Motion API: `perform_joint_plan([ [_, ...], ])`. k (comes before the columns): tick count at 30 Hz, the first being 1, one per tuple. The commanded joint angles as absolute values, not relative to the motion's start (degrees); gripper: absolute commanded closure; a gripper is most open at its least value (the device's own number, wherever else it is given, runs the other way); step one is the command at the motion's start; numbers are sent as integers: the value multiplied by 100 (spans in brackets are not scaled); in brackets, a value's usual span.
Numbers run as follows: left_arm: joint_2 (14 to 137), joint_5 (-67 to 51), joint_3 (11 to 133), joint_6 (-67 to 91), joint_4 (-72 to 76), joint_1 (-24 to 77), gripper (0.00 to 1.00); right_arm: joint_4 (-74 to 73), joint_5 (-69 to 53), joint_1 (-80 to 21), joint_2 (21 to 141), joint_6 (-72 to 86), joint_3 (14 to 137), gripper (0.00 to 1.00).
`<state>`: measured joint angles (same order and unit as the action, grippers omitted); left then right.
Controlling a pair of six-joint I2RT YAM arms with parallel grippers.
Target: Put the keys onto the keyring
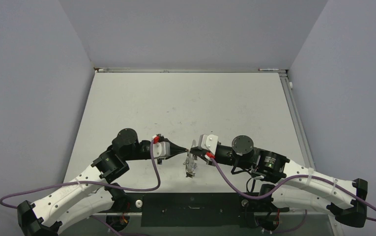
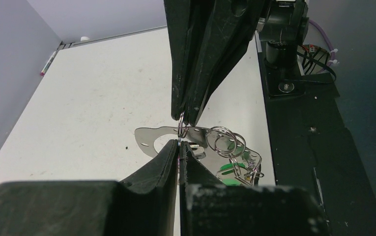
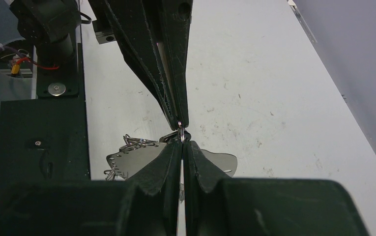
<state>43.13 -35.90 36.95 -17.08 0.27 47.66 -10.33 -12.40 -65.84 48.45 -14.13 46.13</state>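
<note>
- The left pincer (image 2: 178,146) is closed tight, tip to tip with the right pincer (image 3: 182,146), which is also closed. Both nip one thin wire loop (image 2: 181,129), probably part of the keyring, likely to steady it from two sides.
- Just below the loop hang a flat metal plate (image 2: 149,139), small rings and green-headed keys (image 2: 227,172), all bunched together.
- The bunch is over the bench (image 1: 186,103), between the arms and near its front edge.

Left claw (image 1: 183,153) and right claw (image 1: 194,150) are black, arms (image 1: 72,191) white, cables (image 1: 141,189) purple (red wrist tabs (image 1: 155,139)).
</note>
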Motion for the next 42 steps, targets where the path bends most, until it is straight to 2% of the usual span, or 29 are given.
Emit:
perform_joint_plan([
  [1, 4263, -3599, 3727, -1653, 225, 4774, 100, -513, -1231, -6653, 4607, -1371, 4808, 95],
  [5, 4246, -3566, 3709, -1635, 272, 4780, 100, -540, -1222, -6669, 4627, -1371, 4808, 95],
  [6, 4237, -3549, 3702, -1627, 288, 4777, 94, -538, -1222, -6677, 4638, -1371, 4815, 95],
  [9, 4190, -3535, 3669, -1590, 361, 4774, 62, -547, -1213, -6672, 4652, -1371, 4817, 95],
  [10, 4170, -3533, 3647, -1575, 395, 4776, 58, -546, -1213, -6681, 4652, -1371, 4816, 95],
  [13, 4161, -3568, 3626, -1507, 488, 4778, 57, -527, -1221, -6685, 4641, -1371, 4808, 95],
  [16, 4225, -3698, 3617, -1428, 576, 4774, 57, -497, -1242, -6688, 4658, -1371, 4808, 95],
  [21, 4332, -3837, 3625, -1297, 720, 4780, 67, -453, -1307, -6688, 4706, -1388, 4799, 95],
  [36, 4524, -4100, 3621, -1064, 957, 4772, 79, -356, -1497, -6685, 4770, -1424, 4772, 95],
  [41, 4506, -4068, 3621, -1063, 975, 4775, 100, -329, -1574, -6682, 4783, -1432, 4764, 95],
  [42, 4481, -4055, 3621, -1062, 980, 4771, 100, -326, -1592, -6684, 4785, -1425, 4756, 95],
])
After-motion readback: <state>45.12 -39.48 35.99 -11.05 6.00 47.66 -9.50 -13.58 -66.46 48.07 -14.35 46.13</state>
